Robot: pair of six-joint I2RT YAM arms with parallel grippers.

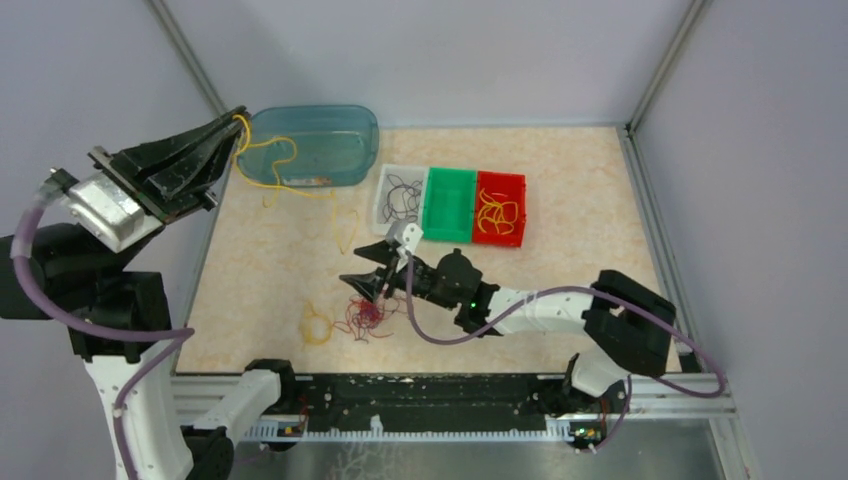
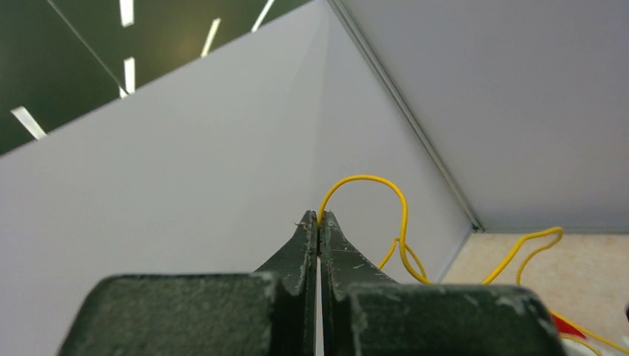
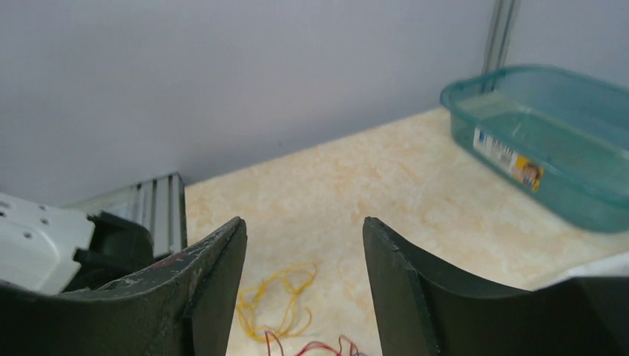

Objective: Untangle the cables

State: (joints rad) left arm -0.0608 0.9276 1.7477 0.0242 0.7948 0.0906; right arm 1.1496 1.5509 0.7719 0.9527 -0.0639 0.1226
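Our left jaws pinch a yellow cable (image 2: 363, 176) beside the tub (image 1: 322, 110). Our right jaws stand spread over red cables (image 1: 365, 315), well apart from the tub.

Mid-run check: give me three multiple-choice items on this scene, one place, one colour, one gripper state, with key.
1. The black cables lie in: A the white bin; B the green bin; C the teal tub.
2. The left gripper pinches a cable coloured: A dark red; B black; C yellow.
3. The right gripper is: A shut on a cable; B open and empty; C out of view.
Key: 1 A, dark loops lie there; 2 C, a yellow cable leaves the shut tips; 3 B, its jaws stand apart, nothing between.
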